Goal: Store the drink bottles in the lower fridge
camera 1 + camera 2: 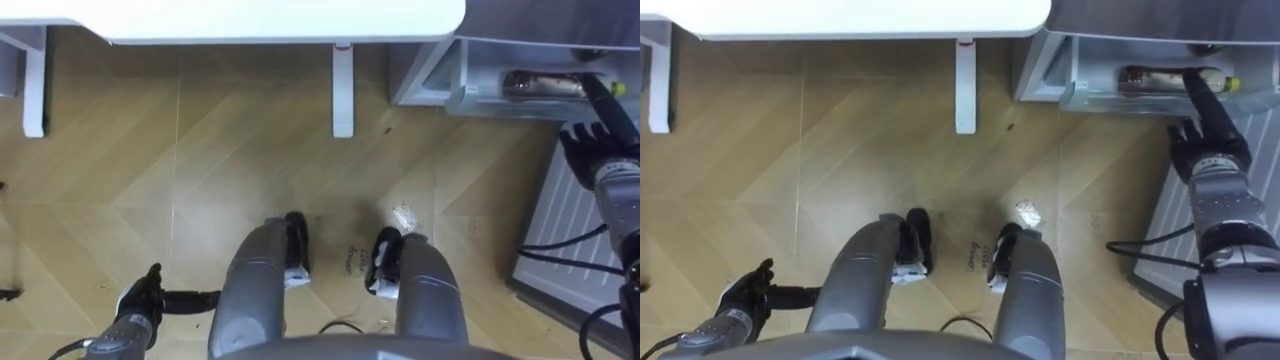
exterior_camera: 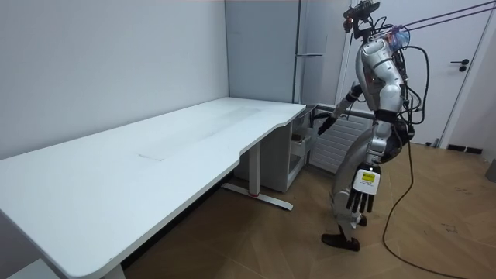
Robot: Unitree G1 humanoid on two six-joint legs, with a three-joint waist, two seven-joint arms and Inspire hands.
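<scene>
A brownish drink bottle (image 1: 540,85) lies on its side on a low shelf of the open fridge compartment (image 1: 470,98), at the upper right. My right hand (image 1: 598,140) reaches in from the right, open, with straight fingers whose tips rest by the bottle's capped end. In the right eye view the bottle (image 1: 1155,77) and right hand (image 1: 1208,140) stand the same way. My left hand (image 1: 140,300) hangs open at my side, low on the left, holding nothing. In the room view I stand facing the tall grey fridge (image 2: 310,46), my left hand (image 2: 363,190) hanging down.
A white table (image 1: 280,20) spans the top of the view, with its legs (image 1: 343,90) on the wooden floor just ahead of my feet. A white ribbed panel (image 1: 565,220) stands at my right. A small crumpled scrap (image 1: 403,215) lies near my right foot.
</scene>
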